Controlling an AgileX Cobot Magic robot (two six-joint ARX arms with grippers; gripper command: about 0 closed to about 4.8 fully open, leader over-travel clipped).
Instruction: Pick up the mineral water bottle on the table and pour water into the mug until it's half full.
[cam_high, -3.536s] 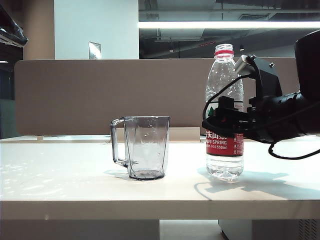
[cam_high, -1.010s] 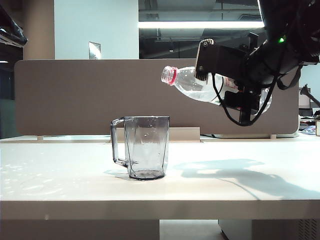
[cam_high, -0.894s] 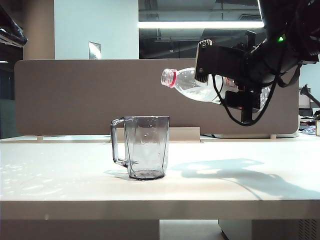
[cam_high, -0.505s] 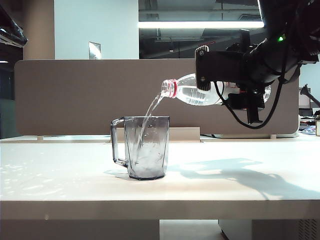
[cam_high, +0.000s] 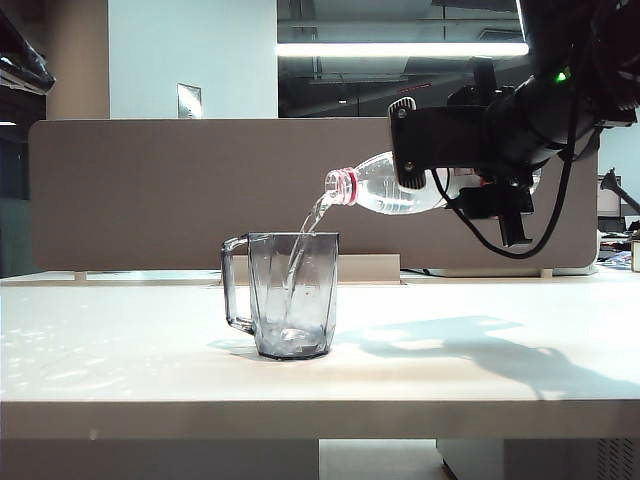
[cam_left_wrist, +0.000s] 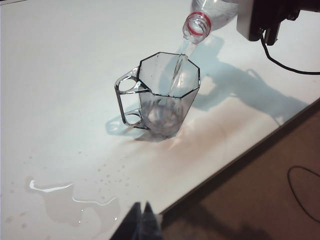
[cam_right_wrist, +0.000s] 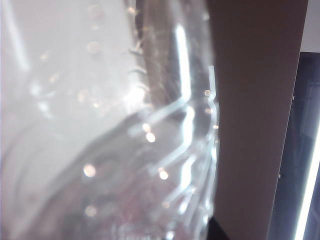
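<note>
From the exterior view the right end effector (cam_high: 470, 165) hung high over the right half of the worktop (cam_high: 480, 385), clamped around the body of the mineral water bottle (cam_high: 385, 188), which lay nearly level with its red-ringed neck tipped slightly down and out past the mug's rim. A thin stream of water (cam_high: 305, 235) fell from the mouth into the mug (cam_high: 290, 295), which stood upright near the middle of the worktop with its handle toward the left.

The left wrist view gave what that side-on look could not: the mug's faceted rim from above, the stream entering it, and a spilled puddle (cam_left_wrist: 70, 205) with scattered droplets on the white surface near the front edge, well apart from the mug. The left end effector (cam_left_wrist: 141, 225) showed there only as dark fingertips pressed together, holding nothing. The right wrist view was filled with blurred clear plastic and little else.

I counted one bottle, one mug, two end effectors.

A second earlier the bottle had been tilted and already pouring; now water still ran, and a little had gathered in the mug's bottom.
</note>
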